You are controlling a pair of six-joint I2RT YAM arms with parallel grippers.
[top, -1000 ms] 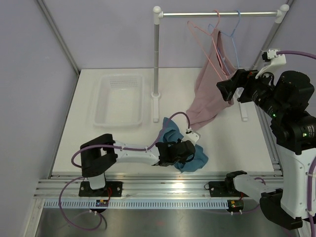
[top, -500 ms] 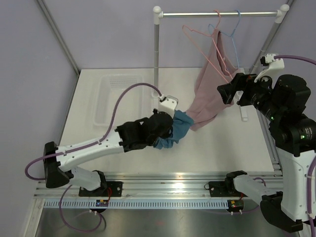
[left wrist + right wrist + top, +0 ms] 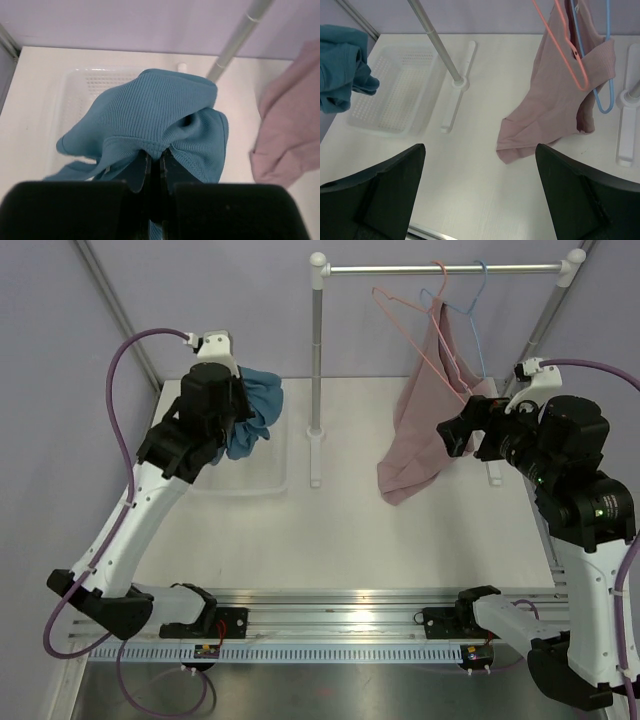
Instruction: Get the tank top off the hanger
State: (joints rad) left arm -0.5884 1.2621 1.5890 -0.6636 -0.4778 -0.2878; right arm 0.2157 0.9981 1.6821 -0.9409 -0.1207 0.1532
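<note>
Plain lilac walls (image 3: 60,360) are enclosing a white desk (image 3: 400,540), where a white garment rack (image 3: 317,370) is standing under soft, even light.

left gripper (image 3: 155,161) tight on tank top (image 3: 160,110), high left of rack post (image 3: 317,350); right gripper (image 3: 480,149) agape, right of it

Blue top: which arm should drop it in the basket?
Left, probably. The left gripper is shut on the tank top above the white basket. The right gripper is open and empty, over by the hanging pink top.
</note>
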